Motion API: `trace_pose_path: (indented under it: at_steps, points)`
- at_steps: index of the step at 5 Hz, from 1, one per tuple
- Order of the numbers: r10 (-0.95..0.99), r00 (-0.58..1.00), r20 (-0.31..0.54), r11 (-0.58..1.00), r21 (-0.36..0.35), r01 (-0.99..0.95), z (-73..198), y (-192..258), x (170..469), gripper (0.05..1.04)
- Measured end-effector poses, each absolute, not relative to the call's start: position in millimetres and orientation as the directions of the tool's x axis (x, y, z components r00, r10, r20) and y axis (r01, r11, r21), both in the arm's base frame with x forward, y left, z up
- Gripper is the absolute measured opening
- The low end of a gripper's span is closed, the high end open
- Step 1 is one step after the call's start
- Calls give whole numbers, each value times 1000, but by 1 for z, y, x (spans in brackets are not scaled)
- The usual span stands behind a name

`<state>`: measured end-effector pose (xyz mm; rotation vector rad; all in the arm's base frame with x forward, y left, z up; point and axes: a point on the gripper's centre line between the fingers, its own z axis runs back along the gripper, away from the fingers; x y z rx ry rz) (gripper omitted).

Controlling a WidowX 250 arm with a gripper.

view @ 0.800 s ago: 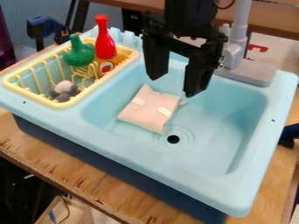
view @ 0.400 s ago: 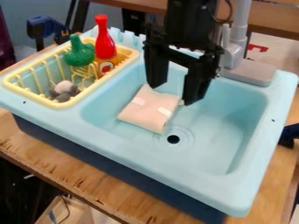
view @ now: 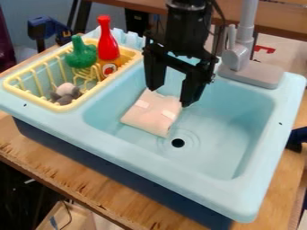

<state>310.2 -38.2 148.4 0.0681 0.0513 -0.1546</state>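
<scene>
The black gripper hangs over the back part of the light blue sink, its two fingers spread apart with nothing held between them. Just below and between the fingertips lies a folded pale pink cloth with two whitish patches, on the sink's floor left of the dark drain. The right finger overlaps the cloth's upper right corner in the view; whether it touches, I cannot tell.
A yellow rack at the left holds a red bottle, a green toy vegetable and a grey and white object. The grey faucet rises at the sink's back right.
The gripper has moved left and a little toward the cloth, its fingers remaining apart. The cloth and the rack's contents have stayed in place.
</scene>
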Motion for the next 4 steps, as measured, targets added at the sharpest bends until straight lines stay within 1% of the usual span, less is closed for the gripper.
trace_pose_path:
  at_steps: [1, 2, 3, 4]
  points:
    - [-129, 989, -68, 984, 117, 136, 137, -32, 322, 999]
    - [-129, 986, -108, 983, 120, 141, 127, -28, 327, 999]
    - [-111, 985, -134, 985, 120, 127, 123, -17, 332, 999]
    - [-118, 983, -144, 984, 116, 135, 120, -14, 334, 999]
